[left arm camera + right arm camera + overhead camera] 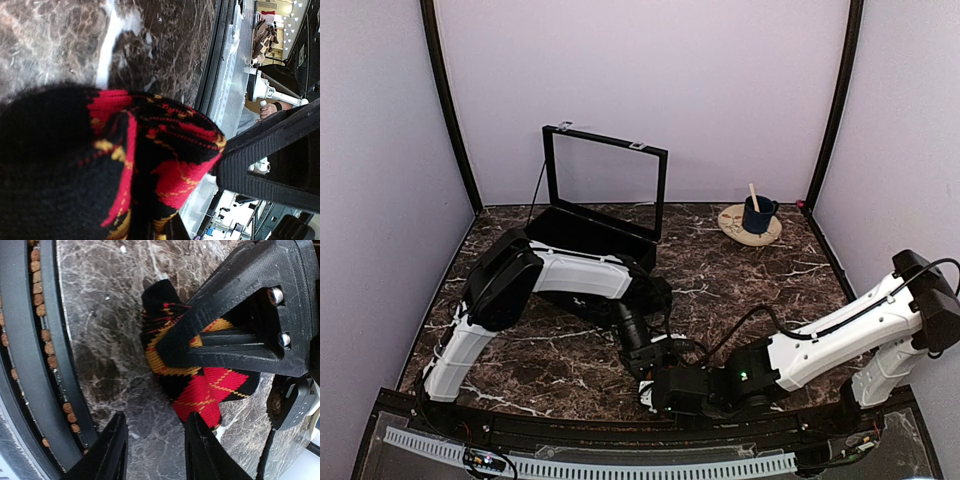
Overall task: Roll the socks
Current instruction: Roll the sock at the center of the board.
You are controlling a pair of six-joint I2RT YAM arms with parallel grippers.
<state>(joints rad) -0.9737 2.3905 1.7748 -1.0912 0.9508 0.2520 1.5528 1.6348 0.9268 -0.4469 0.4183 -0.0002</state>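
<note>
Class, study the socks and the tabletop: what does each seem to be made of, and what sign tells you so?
Socks: knitted fabric, perhaps wool or a cotton blend; stitch rows show in the red and black argyle, which looks matte and fuzzy.
Tabletop: looks like dark brown marble with white veins, slightly glossy; it could equally be printed laminate.

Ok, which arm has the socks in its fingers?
The left arm's fingers, clamped on the socks; the right arm's fingers stand open with nothing between them.
</note>
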